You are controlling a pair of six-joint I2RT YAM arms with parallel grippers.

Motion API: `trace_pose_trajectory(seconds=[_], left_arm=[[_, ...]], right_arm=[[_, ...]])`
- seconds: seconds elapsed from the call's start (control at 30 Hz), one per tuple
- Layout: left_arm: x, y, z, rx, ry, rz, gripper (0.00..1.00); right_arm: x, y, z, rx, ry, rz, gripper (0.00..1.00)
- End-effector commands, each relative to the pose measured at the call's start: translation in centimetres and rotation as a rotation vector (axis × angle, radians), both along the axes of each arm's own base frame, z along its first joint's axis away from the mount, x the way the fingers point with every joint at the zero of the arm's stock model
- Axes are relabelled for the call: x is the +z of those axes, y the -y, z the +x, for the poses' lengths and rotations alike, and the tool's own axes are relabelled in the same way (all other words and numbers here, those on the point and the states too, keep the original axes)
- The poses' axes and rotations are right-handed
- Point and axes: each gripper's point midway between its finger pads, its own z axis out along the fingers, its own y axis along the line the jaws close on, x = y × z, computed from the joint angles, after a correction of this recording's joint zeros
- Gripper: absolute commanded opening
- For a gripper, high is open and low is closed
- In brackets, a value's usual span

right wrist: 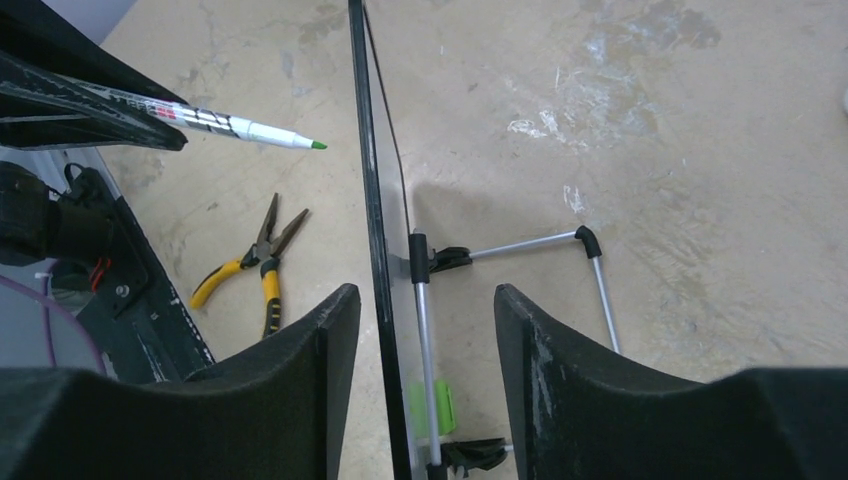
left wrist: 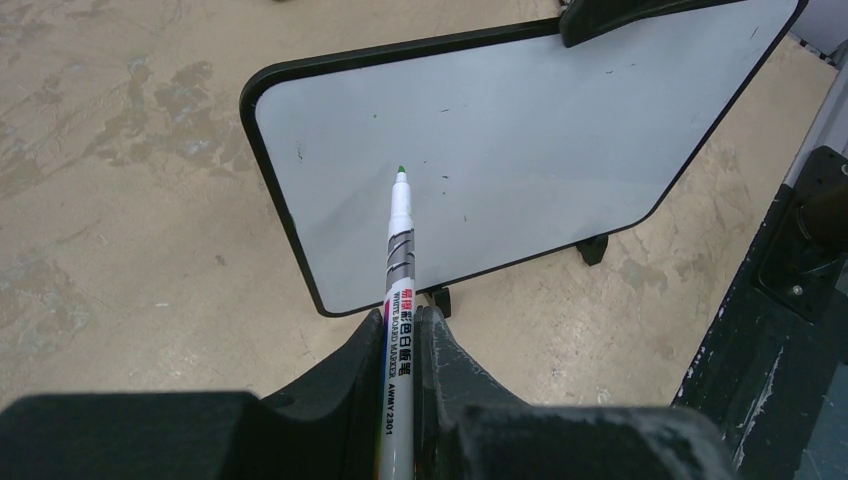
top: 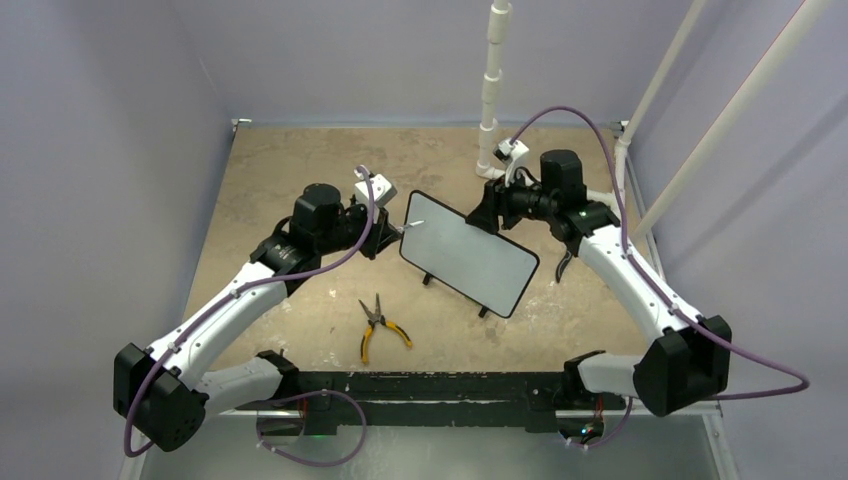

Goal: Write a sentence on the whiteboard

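**Poised to write: marker (left wrist: 400, 240) tip just short of the whiteboard (left wrist: 500, 150)**

Stands the whiteboard mid-counter (top: 300, 160), tilted back on a thin wire stand (right wrist: 530, 242) and two small black feet, so as to face the left side for writing. Shows no sentence yet: only a few dark specks and one tiny green dot on the glossy white-grey face.

Clamps the marker in the left hand (left wrist: 400, 340), barrel running out between the black fingers. Aims the green tip at the board's left half and, judging from the right wrist view, just clear of the face, not touching.

Straddles the board's top edge with the right hand (right wrist: 425, 300), spread wide, one finger in front of the thin black frame and one behind. Probably there to steady the board against the push of the pen, though not pinching it.

Leaves yellow-handled pliers (top: 380, 325) lying in front of the board, well apart. Rough, stained tan surface beneath; smooth panel with rounded corners; white printed plastic barrel.
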Motion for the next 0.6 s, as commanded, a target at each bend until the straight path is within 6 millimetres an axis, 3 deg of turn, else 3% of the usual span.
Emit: trace_pose_trajectory(seconds=[0.0, 0.17, 0.47, 0.57], left_arm=[[1.2, -0.1, 0.0, -0.023, 0.049, -0.019, 0.00], [1.5, 0.1, 0.2, -0.028, 0.052, -0.025, 0.00], [3.2, 0.6, 1.1, -0.062, 0.090, -0.028, 0.00], [3.3, 1.0, 1.2, -0.085, 0.091, -0.024, 0.00]], right_arm=[[0.5, -0.7, 0.6, 0.024, 0.018, -0.036, 0.52], [-0.5, -1.7, 0.3, 0.083, 0.017, -0.065, 0.38], [-0.4, -1.9, -0.7, 0.112, 0.055, -0.080, 0.00], [-0.3, -1.7, -1.1, 0.120, 0.082, -0.091, 0.00]])
